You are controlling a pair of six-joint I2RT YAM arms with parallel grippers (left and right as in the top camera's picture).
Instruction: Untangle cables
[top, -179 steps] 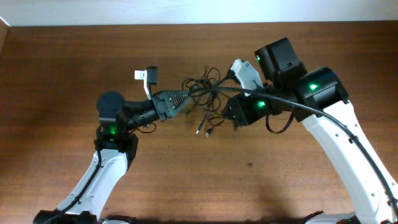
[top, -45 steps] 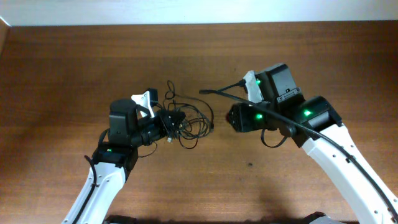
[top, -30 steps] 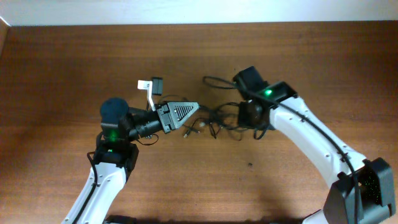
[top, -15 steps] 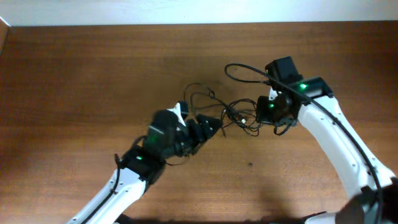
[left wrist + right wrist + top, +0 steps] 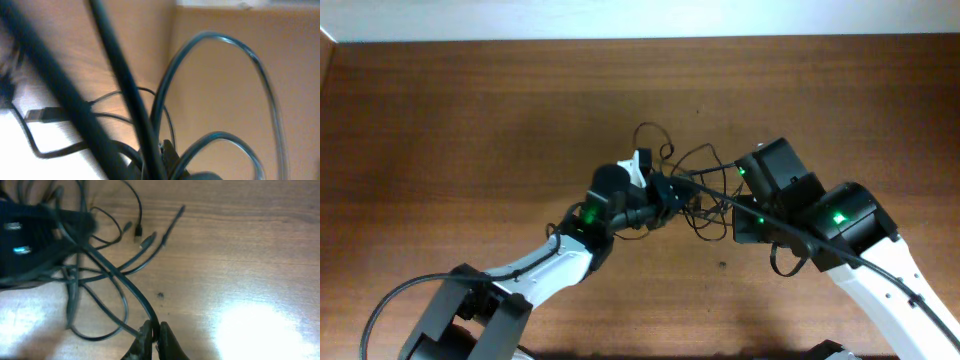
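Note:
The cables [image 5: 692,172] are thin black wires, bunched in a loose tangle at the table's middle with loops rising toward the back. My left gripper [image 5: 670,192] is in the tangle's left side. In the left wrist view its tip [image 5: 165,152] looks shut with blurred cables [image 5: 260,75] crossing close to the camera. My right gripper [image 5: 730,212] is at the tangle's right side. In the right wrist view it [image 5: 152,332] is shut on one black cable [image 5: 120,277] that runs up-left. Loose plug ends [image 5: 145,237] lie on the wood.
The brown wooden table [image 5: 470,120] runs back to a pale wall edge [image 5: 640,20]. The two arms nearly meet at the middle. The right arm's own thicker black cable [image 5: 790,235] runs along it. The left gripper's dark body [image 5: 30,235] fills the right wrist view's upper left.
My left gripper has moved right and down into the tangle. My right arm has swung down and right, and now lies across the lower right. The tangle has shifted between them.

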